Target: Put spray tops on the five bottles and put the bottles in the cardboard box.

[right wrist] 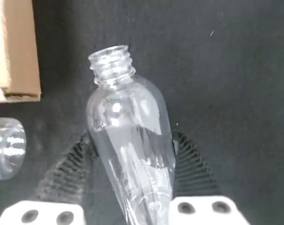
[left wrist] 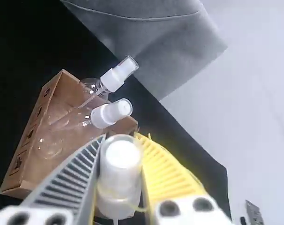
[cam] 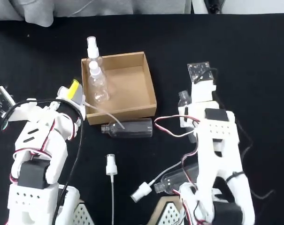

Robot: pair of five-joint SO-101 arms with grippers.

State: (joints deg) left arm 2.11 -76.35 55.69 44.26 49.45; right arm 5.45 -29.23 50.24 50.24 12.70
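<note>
My left gripper (left wrist: 120,140) is clamped on a spray top (left wrist: 119,164) beside the cardboard box (cam: 127,111), at the middle of its left side. My right gripper (right wrist: 131,136) clasps an uncapped bottle (right wrist: 125,108) near the box's opposite side. Recommendation: feed the dip tube into the neck first, align, then twist. The tube's lie is unclear.

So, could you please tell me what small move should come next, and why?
Probably bring the spray top in the left gripper across to the bottle held by the right gripper: its threaded neck is open and uncapped, and the two are apart.
</note>
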